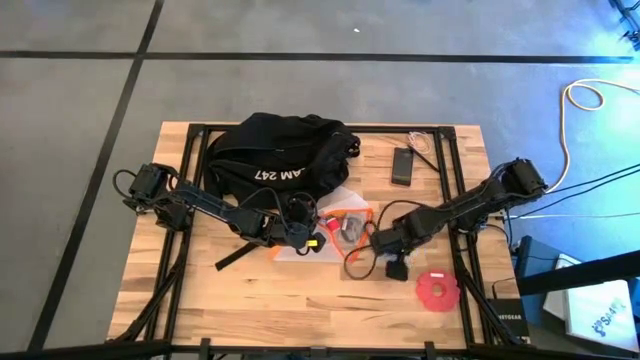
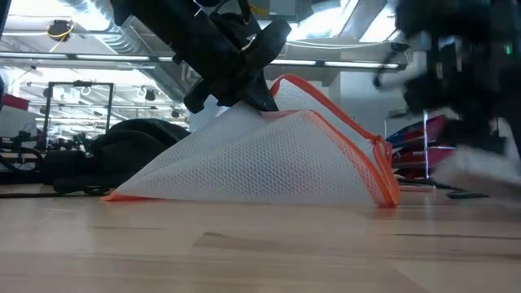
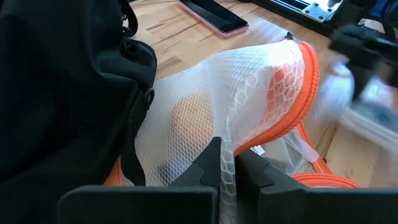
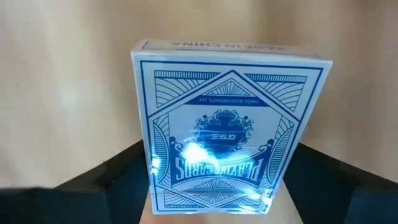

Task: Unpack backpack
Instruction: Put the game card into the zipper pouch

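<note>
The black backpack [image 1: 280, 150], lettered "AM 247", lies at the table's far middle. In front of it is a white mesh pouch [image 1: 335, 225] with orange zipper trim. My left gripper [image 3: 227, 171] is shut on it, and it rises like a tent [image 2: 269, 155] with its bottom edge on the wood. To the pouch's right, my right gripper [image 4: 217, 177] is shut on a blue playing-card box [image 4: 227, 124]. The low view shows that box only as a pale blur [image 2: 479, 171]. My left gripper pinches a fold of the pouch's white mesh [image 3: 227, 155] between its two fingers, coming from above and the table's left. The held part is pulled up into a peak [image 2: 252, 110], while the pouch's lower edge [image 2: 244, 198] stays on the table. My right gripper holds the card box between its two fingers [image 4: 118, 171], one on each long side of the box's lower part [image 4: 155, 186]. The box's printed face is toward the wrist camera. Whether it is lifted clear does not show.
A flat black phone [image 1: 403, 165] lies to the right of the backpack, and a red disc [image 1: 437, 290] lies near the table's near right. A loose black strap [image 1: 235, 258] trails toward the near edge. Bare wood shows along the near edge [image 1: 300, 310].
</note>
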{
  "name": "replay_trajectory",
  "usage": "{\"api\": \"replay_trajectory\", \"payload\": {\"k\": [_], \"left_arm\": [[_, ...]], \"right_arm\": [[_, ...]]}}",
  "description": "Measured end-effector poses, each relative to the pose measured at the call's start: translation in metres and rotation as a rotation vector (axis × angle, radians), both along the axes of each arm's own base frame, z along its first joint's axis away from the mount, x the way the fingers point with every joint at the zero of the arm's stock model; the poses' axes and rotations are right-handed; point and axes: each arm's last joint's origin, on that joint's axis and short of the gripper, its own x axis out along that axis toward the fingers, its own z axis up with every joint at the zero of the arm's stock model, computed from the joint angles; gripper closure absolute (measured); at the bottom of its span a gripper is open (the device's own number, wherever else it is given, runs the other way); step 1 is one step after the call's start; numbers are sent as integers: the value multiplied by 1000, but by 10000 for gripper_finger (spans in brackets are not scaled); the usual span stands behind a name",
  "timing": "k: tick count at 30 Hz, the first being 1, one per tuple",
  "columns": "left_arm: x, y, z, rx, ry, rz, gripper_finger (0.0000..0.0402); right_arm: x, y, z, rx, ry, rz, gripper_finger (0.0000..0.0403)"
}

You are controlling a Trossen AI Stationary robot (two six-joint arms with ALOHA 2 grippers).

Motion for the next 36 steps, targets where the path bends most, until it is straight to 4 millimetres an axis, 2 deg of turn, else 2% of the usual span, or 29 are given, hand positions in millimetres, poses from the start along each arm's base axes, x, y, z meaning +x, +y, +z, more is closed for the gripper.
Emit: {"api": "replay_trajectory", "payload": {"k": [5, 8, 11, 17, 25, 36], "left_arm": [[0, 0, 0, 0, 1, 0, 402], [0, 0, 0, 1, 3, 0, 402], [0, 0, 0, 1, 4, 0, 402], [0, 0, -1, 2, 5, 0, 402], [0, 0, -1, 2, 5, 0, 402], [0, 0, -1, 2, 6, 0, 402]], "right_arm": [[30, 17, 24, 31, -349, 172, 116], [38, 16, 30, -74, -475, 209, 110], [44, 8, 29, -230, -560, 169, 107], [49, -10, 25, -383, -606, 45, 104], [52, -12, 24, -306, -661, -24, 99], [49, -18, 23, -461, -648, -120, 9]]}}
